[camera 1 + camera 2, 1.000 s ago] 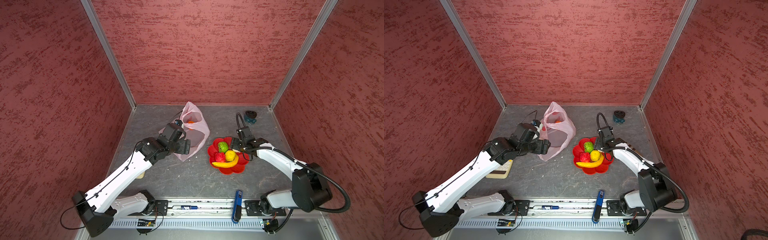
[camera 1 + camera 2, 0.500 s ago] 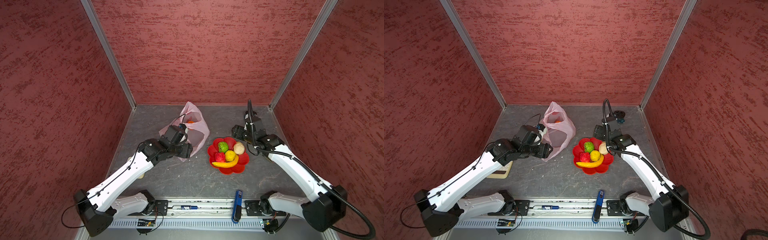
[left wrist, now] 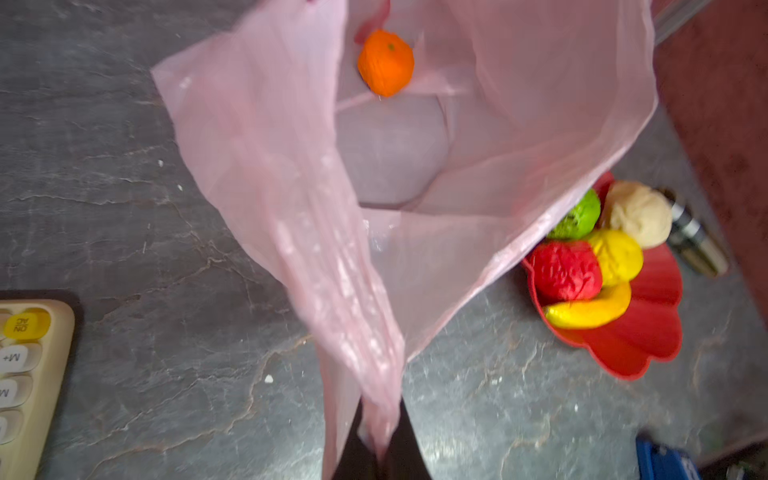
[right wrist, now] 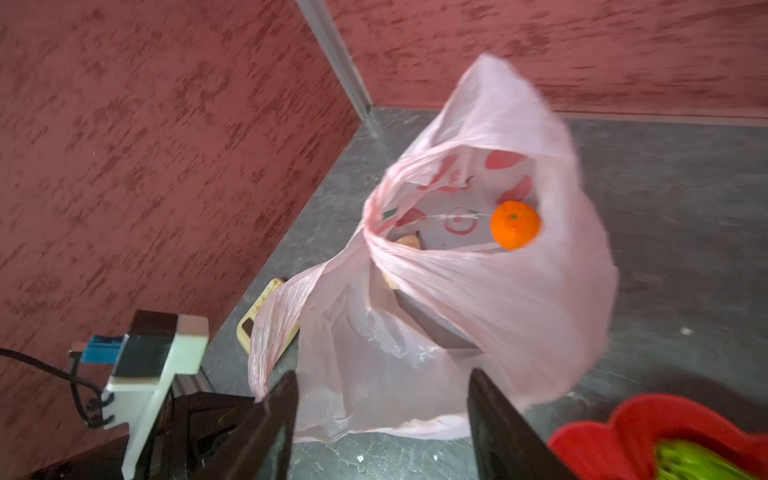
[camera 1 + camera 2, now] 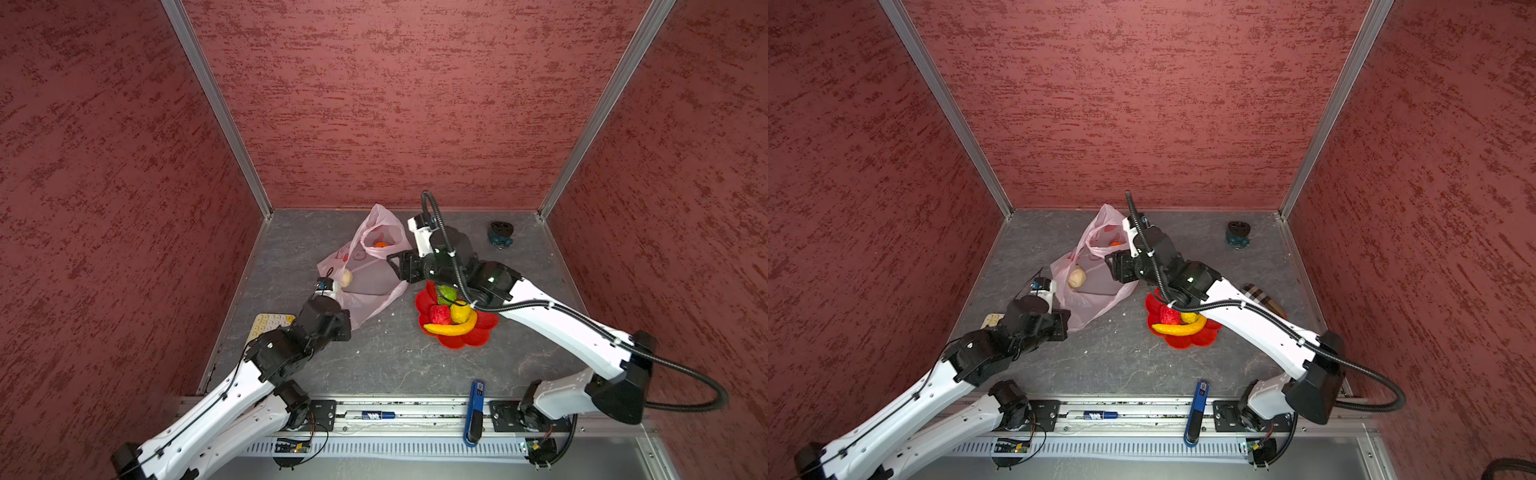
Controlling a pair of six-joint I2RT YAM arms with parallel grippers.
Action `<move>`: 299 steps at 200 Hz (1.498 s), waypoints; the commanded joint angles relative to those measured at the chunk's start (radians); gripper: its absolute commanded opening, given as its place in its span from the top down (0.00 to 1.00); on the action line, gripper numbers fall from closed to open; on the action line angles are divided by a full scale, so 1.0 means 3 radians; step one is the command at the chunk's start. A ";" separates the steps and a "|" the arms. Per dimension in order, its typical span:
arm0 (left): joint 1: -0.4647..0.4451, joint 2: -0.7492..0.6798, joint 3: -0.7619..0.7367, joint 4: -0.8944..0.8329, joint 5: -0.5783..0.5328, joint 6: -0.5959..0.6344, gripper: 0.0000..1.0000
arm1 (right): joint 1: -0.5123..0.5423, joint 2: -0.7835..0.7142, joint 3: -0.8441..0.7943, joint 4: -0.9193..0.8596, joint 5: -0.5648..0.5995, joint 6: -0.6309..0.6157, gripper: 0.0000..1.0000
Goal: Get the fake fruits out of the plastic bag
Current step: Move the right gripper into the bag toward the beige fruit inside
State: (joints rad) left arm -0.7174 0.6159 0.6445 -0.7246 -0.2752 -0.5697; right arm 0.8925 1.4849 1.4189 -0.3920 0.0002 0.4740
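Observation:
The pale-pink plastic bag lies slumped at the back middle of the floor. My left gripper is shut on the bag's near corner, pinching the film. An orange fruit sits inside the bag's mouth. A beige fruit shows through the film. My right gripper hovers open by the bag's right side, with nothing between its fingers. In the red dish lie a banana, red, yellow, green and beige fruits.
A beige calculator lies left of the bag by the wall. A small dark object sits at the back right. A patterned cylinder lies right of the dish. A blue tool rests on the front rail.
My left gripper has shut on the bag's near corner. My right arm swung from over the dish to the bag's right side, and its jaws have narrowed.

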 commanded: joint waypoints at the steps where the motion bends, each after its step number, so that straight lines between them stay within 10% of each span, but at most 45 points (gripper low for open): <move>1: -0.0012 -0.0302 -0.0178 0.0373 -0.0424 -0.0288 0.95 | 0.0162 0.0276 0.0146 0.0249 -0.0277 0.0021 0.43; 131: -0.0008 -0.0693 -0.0357 0.0150 -0.0507 -0.0439 0.97 | 0.0254 0.2329 0.1664 -0.0308 0.0198 0.0094 0.54; 219: -0.0007 -0.0646 -0.0570 0.0354 -0.0225 -0.0555 0.97 | 0.0085 0.2934 0.2072 -0.0045 0.0236 0.0278 0.20; 299: -0.0007 -0.0576 -0.0660 0.0528 -0.0062 -0.0576 0.97 | -0.0019 0.3369 0.2249 0.0254 -0.0011 0.0431 0.15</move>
State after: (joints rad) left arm -0.7177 0.4351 0.4614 -0.6022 -0.3191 -0.7300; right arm 0.8921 2.4630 2.0445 -0.3622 0.0189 0.5724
